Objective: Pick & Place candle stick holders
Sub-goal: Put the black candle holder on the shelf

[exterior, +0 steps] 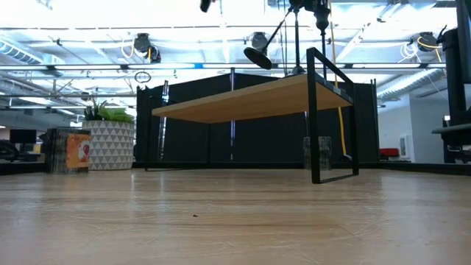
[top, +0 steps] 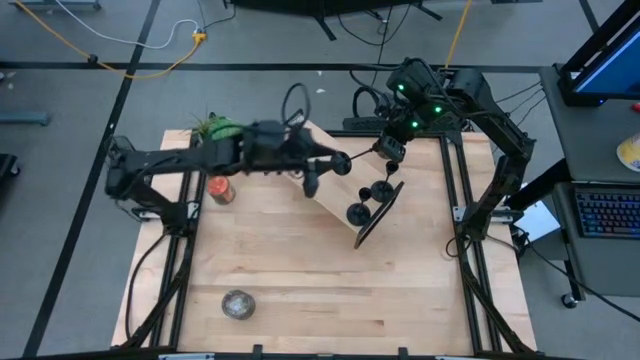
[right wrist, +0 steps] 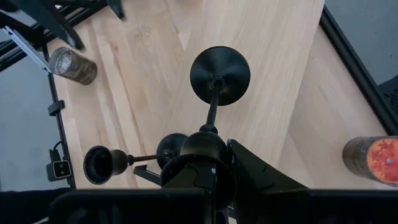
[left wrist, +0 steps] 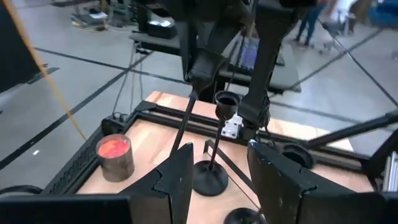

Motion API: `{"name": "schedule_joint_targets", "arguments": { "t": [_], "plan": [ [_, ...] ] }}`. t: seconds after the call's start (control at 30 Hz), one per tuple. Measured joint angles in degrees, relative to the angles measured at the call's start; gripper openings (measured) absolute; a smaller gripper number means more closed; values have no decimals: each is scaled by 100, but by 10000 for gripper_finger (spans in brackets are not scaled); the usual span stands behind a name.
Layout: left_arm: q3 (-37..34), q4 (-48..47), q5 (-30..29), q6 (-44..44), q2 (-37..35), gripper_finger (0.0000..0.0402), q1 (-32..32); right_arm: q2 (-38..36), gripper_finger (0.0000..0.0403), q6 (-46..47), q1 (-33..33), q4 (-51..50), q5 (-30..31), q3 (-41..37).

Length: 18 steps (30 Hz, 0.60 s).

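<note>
Right wrist view: right hand (right wrist: pixel 208 163) clenched on candle stick holder (right wrist: pixel 216 93) cup, stem tilted, base downward; left hand (left wrist: pixel 217 180) released.

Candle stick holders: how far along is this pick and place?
Two candle stick holders stand on the raised wooden shelf; whether placed or waiting, I cannot tell. In hand: the right gripper holds the third holder by its cup, lifted above the shelf. The open left gripper hovers near them. Left: setting it down.
</note>
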Motion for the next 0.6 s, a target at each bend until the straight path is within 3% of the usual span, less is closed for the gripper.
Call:
{"name": "schedule_joint_targets", "arguments": {
  "t": [0.27, 0.6],
  "plan": [
    [1024, -619, 706, 555, 962, 157, 310, 0, 13, -109, -2, 1, -58, 0],
    [1796, -759, 894, 922, 1676, 157, 581, 0, 13, -220, 0, 2, -290, 0]
  ]
}}
